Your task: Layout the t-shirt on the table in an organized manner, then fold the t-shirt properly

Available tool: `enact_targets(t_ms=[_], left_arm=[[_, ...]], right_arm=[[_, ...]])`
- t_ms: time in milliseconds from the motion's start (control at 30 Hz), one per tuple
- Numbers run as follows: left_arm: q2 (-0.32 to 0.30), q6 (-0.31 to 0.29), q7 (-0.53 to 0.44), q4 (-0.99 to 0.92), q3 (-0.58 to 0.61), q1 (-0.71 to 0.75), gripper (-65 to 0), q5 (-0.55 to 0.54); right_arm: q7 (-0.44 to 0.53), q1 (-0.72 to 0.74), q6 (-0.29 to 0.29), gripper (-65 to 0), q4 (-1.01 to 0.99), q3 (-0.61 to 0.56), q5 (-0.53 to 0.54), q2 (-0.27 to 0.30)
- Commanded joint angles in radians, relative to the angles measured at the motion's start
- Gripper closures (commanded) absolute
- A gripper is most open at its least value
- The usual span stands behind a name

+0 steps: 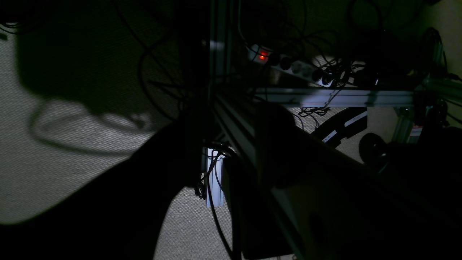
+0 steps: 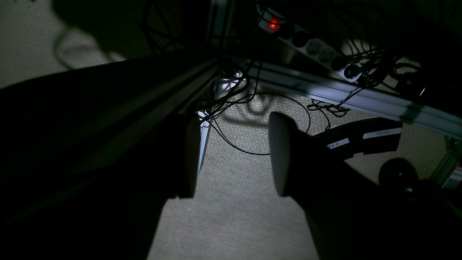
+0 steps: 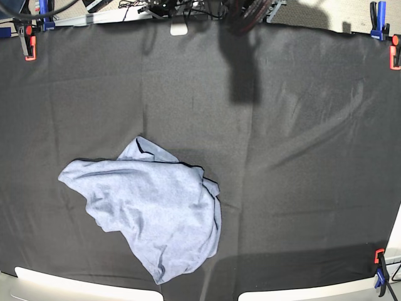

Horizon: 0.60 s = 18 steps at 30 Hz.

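The t-shirt (image 3: pixel 150 213) lies crumpled in a light blue-grey heap on the black table (image 3: pixel 301 157), in the front left part of the base view. No lettering or collar shows. One gripper shows at the top edge of the base view. Both wrist views look down past the table edge at carpet. My right gripper (image 2: pixel 234 159) is open and empty, its two fingers well apart over the floor. My left gripper (image 1: pixel 223 159) shows only as dark silhouettes with a narrower gap, and holds nothing.
Red and blue clamps (image 3: pixel 28 47) sit at the table's corners, with another one (image 3: pixel 380 263) at front right. Below the table are an aluminium frame (image 2: pixel 361 95), a power strip (image 2: pixel 314 47) with a red light, and loose cables.
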Motion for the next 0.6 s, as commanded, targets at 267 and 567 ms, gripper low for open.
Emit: enact_targets(t_ms=[267, 567], left_arm=[[-0.001, -0.004, 0.007, 0.039, 0.002, 0.040, -21.5, 0.009], [-0.034, -0.004, 0.006, 0.110, 0.002, 0.098, -21.5, 0.009]], right_arm=[[0.005, -0.096, 0.007, -30.3, 0.135, -0.001, 0.000, 0.043], [-0.009, -0.137, 0.007, -30.3, 0.157, -0.001, -0.001, 0.076]])
